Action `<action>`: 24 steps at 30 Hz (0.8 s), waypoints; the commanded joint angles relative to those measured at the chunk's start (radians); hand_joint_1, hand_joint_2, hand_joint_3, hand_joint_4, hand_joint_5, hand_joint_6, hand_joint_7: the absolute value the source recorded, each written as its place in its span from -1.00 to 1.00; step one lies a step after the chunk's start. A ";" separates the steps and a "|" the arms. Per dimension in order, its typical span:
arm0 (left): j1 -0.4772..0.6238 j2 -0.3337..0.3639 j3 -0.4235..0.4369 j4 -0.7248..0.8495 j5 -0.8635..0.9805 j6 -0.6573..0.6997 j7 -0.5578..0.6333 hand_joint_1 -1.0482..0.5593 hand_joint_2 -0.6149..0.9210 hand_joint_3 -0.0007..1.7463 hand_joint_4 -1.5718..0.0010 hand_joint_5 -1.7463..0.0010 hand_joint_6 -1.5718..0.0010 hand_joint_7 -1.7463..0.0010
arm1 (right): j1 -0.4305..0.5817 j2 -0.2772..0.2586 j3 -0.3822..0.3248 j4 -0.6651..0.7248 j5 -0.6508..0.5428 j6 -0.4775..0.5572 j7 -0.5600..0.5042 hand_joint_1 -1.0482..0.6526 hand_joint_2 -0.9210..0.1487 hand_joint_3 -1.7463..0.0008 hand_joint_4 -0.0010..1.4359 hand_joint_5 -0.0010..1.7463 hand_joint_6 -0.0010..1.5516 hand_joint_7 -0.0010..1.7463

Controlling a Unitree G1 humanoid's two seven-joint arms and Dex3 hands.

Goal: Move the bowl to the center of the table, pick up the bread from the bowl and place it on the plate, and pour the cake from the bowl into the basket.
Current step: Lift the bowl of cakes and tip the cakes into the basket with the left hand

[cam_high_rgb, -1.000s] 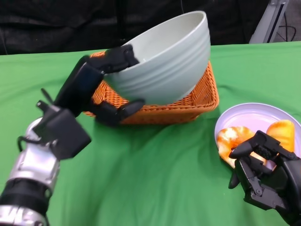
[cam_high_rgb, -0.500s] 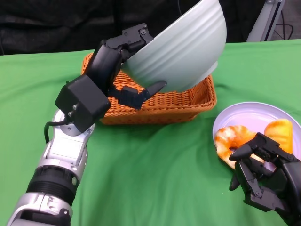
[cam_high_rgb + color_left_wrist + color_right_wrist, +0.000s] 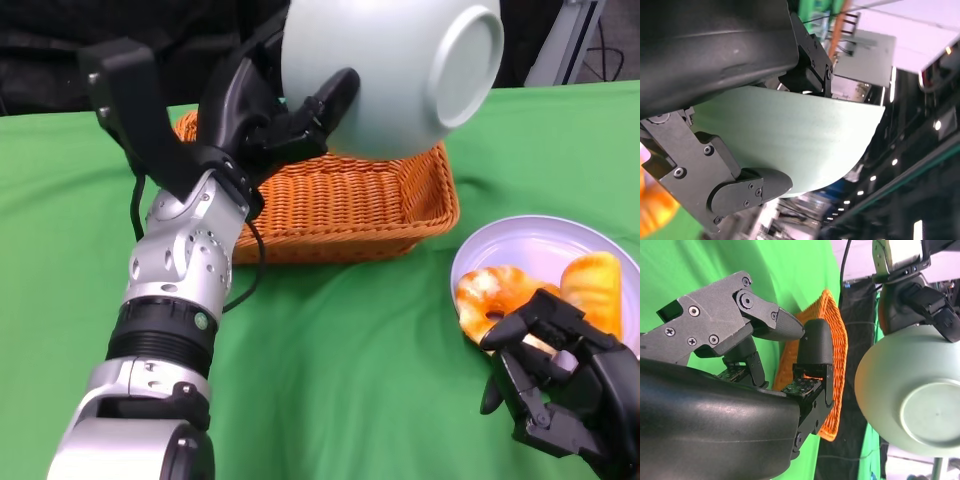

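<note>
The basket (image 3: 345,195) sits toward the far edge of the table (image 3: 330,380), about midway between its left and right edges. Above the basket, clear of its rim, the bowl (image 3: 400,75) is tipped over (its base faces the camera), gripped by the left hand (image 3: 265,110). The plate (image 3: 545,265) lies at the table's right edge, right of the basket and nearer, with bread (image 3: 490,300) on it. The right hand (image 3: 555,385) hovers at the plate's near rim.

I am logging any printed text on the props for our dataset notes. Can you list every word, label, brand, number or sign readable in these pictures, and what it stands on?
None can be read.
The bowl, held tipped up over the basket by the left hand, is plain on its side and base.
The plate, the bread and the green cloth carry no print.
The right hand shows only screws, no marking.
</note>
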 commanded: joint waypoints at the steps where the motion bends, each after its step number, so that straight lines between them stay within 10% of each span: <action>1: -0.048 -0.001 0.052 0.009 -0.064 0.052 -0.014 0.10 0.64 0.26 -0.10 -1.00 0.14 -0.95 | 0.009 -0.011 0.000 -0.001 0.005 0.000 -0.001 0.05 -0.48 -0.10 -0.13 1.00 -0.30 0.72; 13: -0.103 -0.052 0.294 0.052 -0.328 0.313 0.187 0.01 0.51 0.20 -0.13 -1.00 0.11 -1.00 | 0.008 -0.014 0.005 0.000 0.005 -0.001 -0.002 0.05 -0.52 -0.09 -0.14 1.00 -0.30 0.71; 24: -0.097 -0.077 0.358 0.025 -0.386 0.365 0.378 -0.05 0.97 -0.35 -0.07 -1.00 0.19 -1.00 | 0.005 -0.010 0.003 0.006 0.002 -0.001 -0.008 0.03 -0.50 -0.08 -0.12 1.00 -0.29 0.71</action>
